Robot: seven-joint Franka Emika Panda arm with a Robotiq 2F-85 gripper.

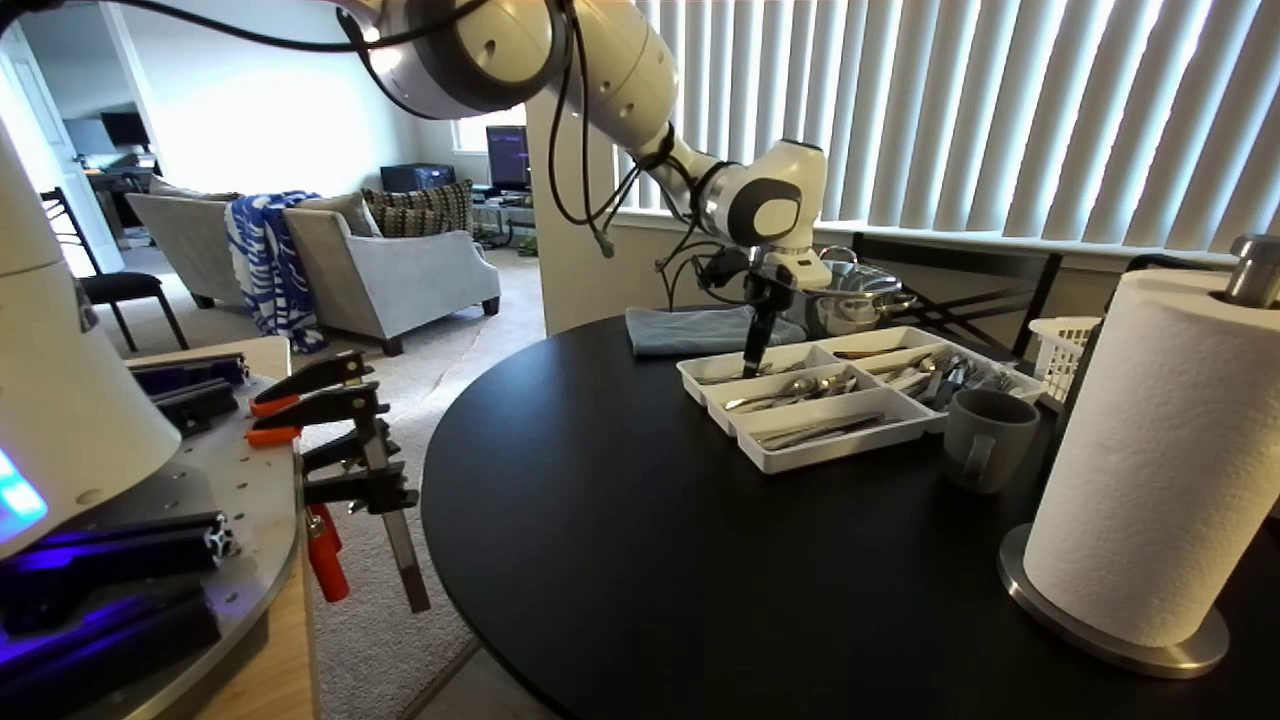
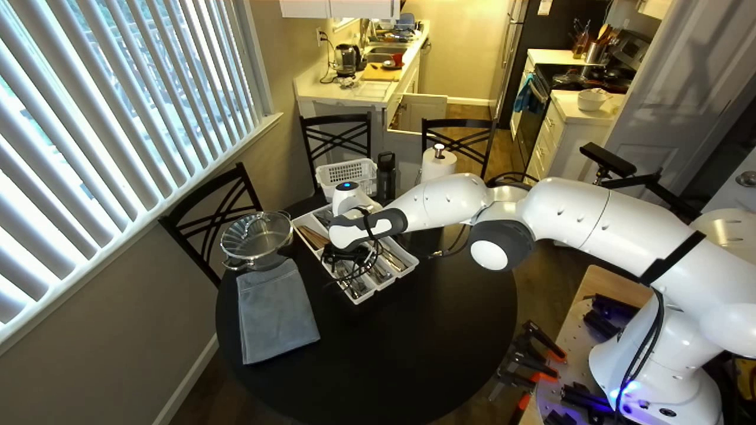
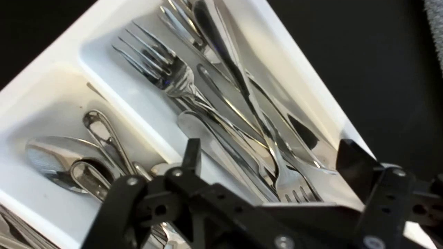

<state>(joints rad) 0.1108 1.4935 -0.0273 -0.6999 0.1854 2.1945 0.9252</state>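
In the wrist view my gripper [image 3: 271,157] stands open, its fingers wide apart over a tray compartment of forks. Between the jaws lies a fork [image 3: 292,183] with its tines toward the gripper; nothing is gripped. Another fork [image 3: 176,77] points its tines the opposite way, among several overlapping handles. The left finger [image 3: 192,152] is by the divider, the right finger [image 3: 354,166] by the outer rim; whether they touch, I cannot tell. Spoons [image 3: 52,155] fill the neighbouring compartment. In an exterior view the white cutlery tray [image 1: 850,453] has the gripper reaching down into its far-left compartment.
A grey mug [image 1: 985,440] stands against the tray's end, near a paper towel roll [image 1: 1150,450]. Behind are a folded grey-blue cloth [image 2: 274,313] and a glass-lidded pot [image 2: 257,239]. A white basket [image 2: 348,173] and dark bottle [image 2: 385,177] stand beyond the tray.
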